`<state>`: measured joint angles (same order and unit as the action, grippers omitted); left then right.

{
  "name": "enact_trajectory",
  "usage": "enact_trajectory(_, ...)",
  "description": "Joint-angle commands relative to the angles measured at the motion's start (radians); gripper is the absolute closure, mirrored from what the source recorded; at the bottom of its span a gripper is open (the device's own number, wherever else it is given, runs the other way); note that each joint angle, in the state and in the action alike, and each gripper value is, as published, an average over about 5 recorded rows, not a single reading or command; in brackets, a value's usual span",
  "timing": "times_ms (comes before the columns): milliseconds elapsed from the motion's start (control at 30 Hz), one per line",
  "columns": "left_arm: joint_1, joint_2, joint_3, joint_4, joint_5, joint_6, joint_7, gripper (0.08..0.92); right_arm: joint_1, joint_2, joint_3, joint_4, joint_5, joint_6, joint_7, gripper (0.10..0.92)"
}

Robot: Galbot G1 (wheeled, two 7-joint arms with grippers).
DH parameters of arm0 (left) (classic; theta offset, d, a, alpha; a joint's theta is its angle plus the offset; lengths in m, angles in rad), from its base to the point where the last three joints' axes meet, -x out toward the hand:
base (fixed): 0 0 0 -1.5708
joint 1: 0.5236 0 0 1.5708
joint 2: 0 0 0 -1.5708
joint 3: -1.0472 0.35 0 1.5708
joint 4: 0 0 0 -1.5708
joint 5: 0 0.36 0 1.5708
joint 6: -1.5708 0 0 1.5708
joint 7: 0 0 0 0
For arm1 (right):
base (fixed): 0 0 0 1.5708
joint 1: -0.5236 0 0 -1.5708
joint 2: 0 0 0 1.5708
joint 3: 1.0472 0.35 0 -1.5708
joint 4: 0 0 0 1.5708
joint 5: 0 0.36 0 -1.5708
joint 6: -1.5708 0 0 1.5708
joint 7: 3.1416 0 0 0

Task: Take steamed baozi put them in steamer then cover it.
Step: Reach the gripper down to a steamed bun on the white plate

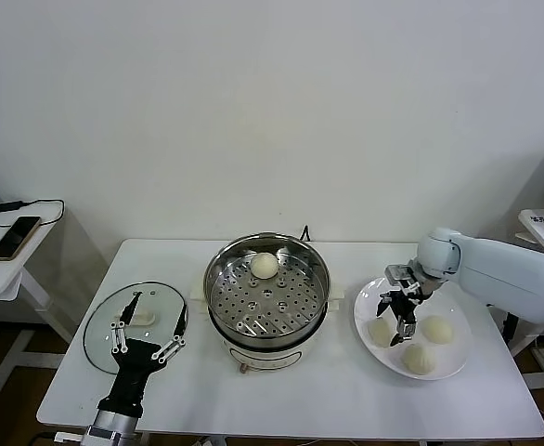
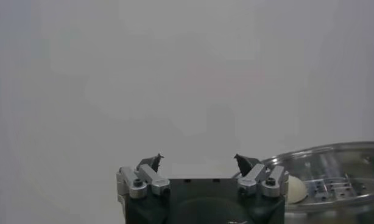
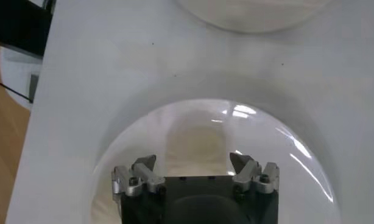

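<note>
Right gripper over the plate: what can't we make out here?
- Head view: whether the right gripper touches a baozi; the gripper itself covers the spot, and it is too small to tell.
- Left wrist view: steamer cut off by the edge; tray mostly unseen.
- Head view: lid partly hidden by left gripper.

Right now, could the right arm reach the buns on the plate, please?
Probably yes: the right gripper hangs open just over the plate among three buns, nothing in between.
</note>
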<state>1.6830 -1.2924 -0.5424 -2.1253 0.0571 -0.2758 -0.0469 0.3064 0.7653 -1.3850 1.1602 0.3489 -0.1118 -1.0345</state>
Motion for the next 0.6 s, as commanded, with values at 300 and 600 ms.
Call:
enact_trajectory(300, -0.008, 0.006, -0.009, -0.004, -0.022, 0.001, -0.002, 0.177, -0.014, -0.009, 0.015, 0.014, -0.002, -0.002, 0.031, 0.344)
enact_trajectory(600, -0.011, 0.011, -0.008, -0.013, -0.025, 0.004, -0.002, 0.177, 0.144, -0.053, 0.010, 0.068, 0.003, 0.013, -0.071, 0.367)
